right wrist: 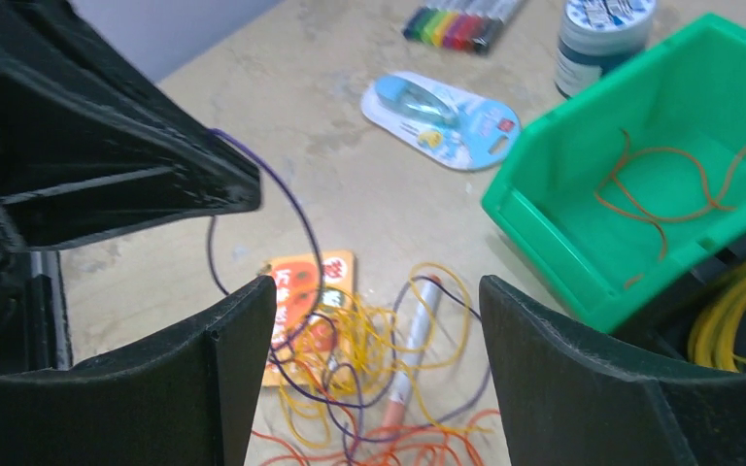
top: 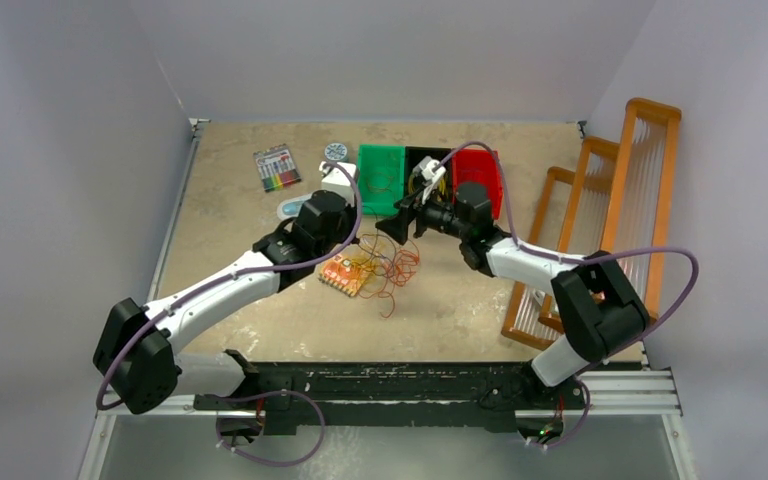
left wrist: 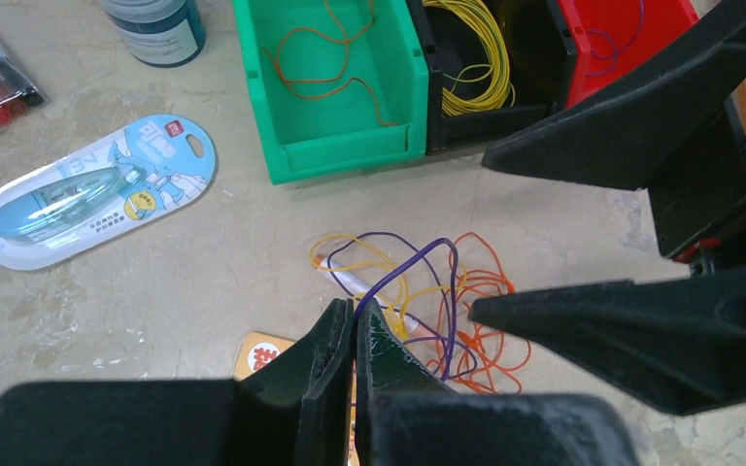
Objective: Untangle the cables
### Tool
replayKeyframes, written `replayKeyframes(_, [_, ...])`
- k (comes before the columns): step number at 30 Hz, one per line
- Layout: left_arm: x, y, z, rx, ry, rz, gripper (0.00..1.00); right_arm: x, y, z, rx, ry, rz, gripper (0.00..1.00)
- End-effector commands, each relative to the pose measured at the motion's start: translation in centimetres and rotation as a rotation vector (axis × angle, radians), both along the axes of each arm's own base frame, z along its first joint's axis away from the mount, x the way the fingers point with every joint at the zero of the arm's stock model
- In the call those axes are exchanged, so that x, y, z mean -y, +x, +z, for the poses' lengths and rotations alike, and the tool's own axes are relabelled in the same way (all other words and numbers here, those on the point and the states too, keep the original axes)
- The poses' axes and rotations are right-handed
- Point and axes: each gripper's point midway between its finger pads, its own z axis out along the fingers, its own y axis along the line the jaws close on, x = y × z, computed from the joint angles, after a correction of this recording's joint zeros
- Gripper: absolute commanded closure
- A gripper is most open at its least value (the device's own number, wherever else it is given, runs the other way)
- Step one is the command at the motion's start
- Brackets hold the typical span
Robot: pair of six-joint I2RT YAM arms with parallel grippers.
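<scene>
Loose tangle of thin yellow, orange and purple cables (left wrist: 447, 320) lies on tan table (left wrist: 204, 272) just in front of open green plastic bin (left wrist: 350, 155), on the arm-base side. Left gripper (left wrist: 355, 311): fingers pressed together, pinching one purple cable loop (left wrist: 408, 266) rising from tangle. Right gripper (right wrist: 377, 291): fingers spread wide over tangle, gripping nothing. One orange cable (left wrist: 303, 94) lies inside green bin.

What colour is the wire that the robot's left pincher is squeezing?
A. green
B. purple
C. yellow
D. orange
B: in the left wrist view the left gripper has its jaws shut on a purple cable that arches up out of the tangle on the table.
</scene>
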Motion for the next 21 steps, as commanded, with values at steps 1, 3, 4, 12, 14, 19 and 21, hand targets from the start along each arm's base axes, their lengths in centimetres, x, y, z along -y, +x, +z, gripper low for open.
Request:
replayKeyframes(1, [0.2, 0.4, 4.0, 0.068, -0.036, -0.015, 1.0, -1.5, -0.8, 6.0, 0.153, 0.182, 0.016, 0.21])
replayKeyframes(3, [0.2, 0.5, 4.4, 0.072, -0.039, -0.017, 1.0, -1.9, -1.1, 6.4, 0.157, 0.212, 0.028, 0.22])
replayKeyframes(4, [0.2, 0.5, 4.7, 0.075, -0.041, -0.016, 1.0, -2.1, -1.3, 6.3, 0.154, 0.218, 0.036, 0.22])
replayKeyframes(12, [0.4, 0.7, 7.8, 0.123, -0.087, -0.013, 1.0, -2.9, -2.1, 5.4, 0.158, 0.227, 0.068, 0.24])
replayKeyframes(14, [0.6, 0.6, 8.5, 0.132, -0.101, -0.021, 1.0, -3.2, -2.3, 5.0, 0.157, 0.224, 0.074, 0.23])
replayKeyframes(19, [0.6, 0.6, 9.6, 0.148, -0.113, -0.02, 1.0, -4.6, -2.9, 4.6, 0.163, 0.222, 0.116, 0.21])
replayKeyframes(21, [0.5, 0.6, 9.9, 0.153, -0.114, -0.018, 1.0, -5.0, -3.1, 4.6, 0.169, 0.227, 0.133, 0.21])
